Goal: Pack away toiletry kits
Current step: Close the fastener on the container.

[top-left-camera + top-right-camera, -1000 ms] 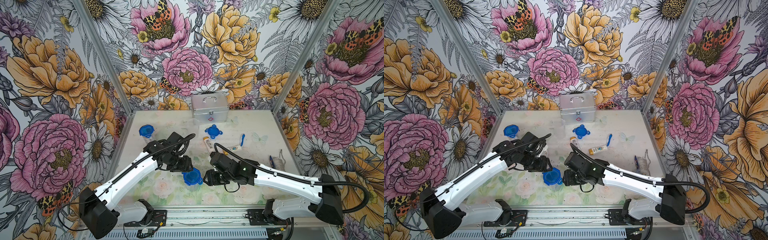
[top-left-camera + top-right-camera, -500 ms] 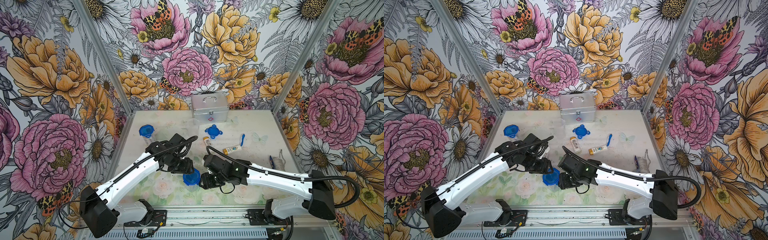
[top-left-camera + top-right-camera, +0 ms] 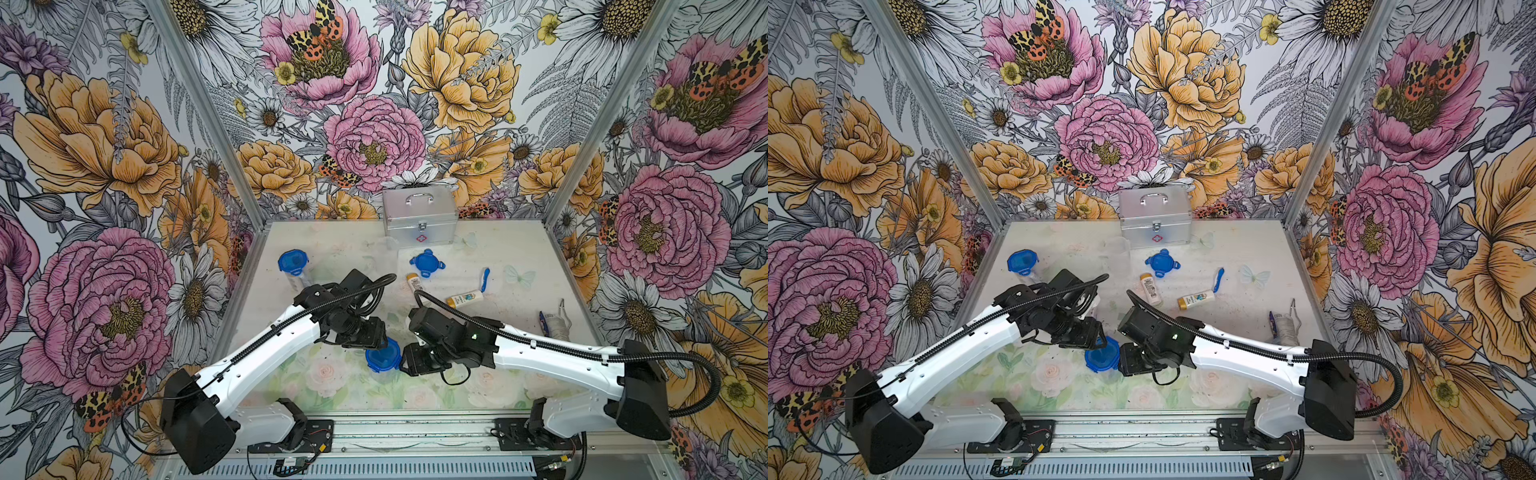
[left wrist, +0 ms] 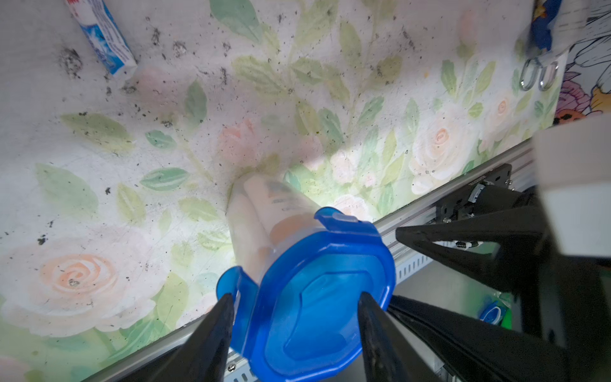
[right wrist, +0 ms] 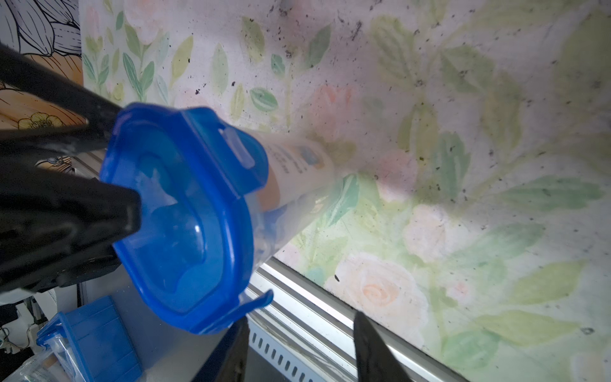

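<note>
Lidded cup (image 4: 258, 211), upright, near centre.
Your left gripper (image 4: 296, 297) clamps the lid (image 4: 317, 297); right gripper (image 5: 301, 317), parted and empty, sits just right of its loose tab (image 5: 259, 299).

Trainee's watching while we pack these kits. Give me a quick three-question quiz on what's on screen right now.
1. True or false: the front cup has its lid on.
2. How many bottles lie loose on the table?
3. What bears a red cross: A lid, B case, C bottle?
Key: 1 true; 2 two; 3 B.
</note>
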### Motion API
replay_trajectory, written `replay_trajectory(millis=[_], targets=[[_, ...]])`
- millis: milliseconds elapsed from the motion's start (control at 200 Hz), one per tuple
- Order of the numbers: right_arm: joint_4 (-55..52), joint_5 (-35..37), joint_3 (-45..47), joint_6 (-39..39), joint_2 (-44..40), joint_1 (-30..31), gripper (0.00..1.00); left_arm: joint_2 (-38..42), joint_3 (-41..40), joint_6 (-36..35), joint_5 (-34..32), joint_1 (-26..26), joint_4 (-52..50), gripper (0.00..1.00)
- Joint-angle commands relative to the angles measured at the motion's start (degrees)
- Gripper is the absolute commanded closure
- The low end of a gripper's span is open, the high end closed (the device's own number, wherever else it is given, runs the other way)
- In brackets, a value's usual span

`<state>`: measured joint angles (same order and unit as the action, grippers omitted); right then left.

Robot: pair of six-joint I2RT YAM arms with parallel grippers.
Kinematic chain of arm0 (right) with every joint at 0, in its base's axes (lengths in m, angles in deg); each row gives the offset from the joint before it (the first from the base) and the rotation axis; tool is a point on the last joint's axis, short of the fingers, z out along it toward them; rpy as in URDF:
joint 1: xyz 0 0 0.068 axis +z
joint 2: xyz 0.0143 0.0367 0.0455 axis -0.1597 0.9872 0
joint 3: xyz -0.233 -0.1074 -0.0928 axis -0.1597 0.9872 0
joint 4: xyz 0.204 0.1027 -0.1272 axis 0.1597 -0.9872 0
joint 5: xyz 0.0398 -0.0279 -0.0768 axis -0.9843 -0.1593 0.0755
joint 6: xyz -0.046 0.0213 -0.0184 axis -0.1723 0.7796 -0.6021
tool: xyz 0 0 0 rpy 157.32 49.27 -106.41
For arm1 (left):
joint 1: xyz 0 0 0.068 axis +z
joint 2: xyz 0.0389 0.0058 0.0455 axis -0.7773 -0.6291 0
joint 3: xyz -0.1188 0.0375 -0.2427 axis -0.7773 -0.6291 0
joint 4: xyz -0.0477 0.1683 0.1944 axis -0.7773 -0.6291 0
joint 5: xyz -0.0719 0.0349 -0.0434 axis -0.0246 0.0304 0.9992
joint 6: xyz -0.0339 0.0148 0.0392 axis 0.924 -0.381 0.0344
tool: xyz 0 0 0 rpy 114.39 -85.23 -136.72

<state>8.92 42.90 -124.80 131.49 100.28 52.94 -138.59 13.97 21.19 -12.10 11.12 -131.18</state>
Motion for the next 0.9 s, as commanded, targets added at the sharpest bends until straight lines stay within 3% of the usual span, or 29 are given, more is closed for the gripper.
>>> replay_trajectory(millis=[0, 455, 896], targets=[[1.4, 2.3, -0.4, -0.7, 1.7, -1.0, 0.49, -0.3, -1.1, -0.4, 3.4, -0.6, 0.3, 0.41], [5.4, 1.6, -1.1, -0.5, 2.7, -1.6, 0.5, 0.3, -2.2, 0.8, 4.7, -0.6, 1.0, 0.43], [9.5, 1.2, 0.5, -0.1, 1.8, -2.3, 0.5, 2.5, -5.3, 6.9, 9.6, -0.9, 6.8, 0.43]])
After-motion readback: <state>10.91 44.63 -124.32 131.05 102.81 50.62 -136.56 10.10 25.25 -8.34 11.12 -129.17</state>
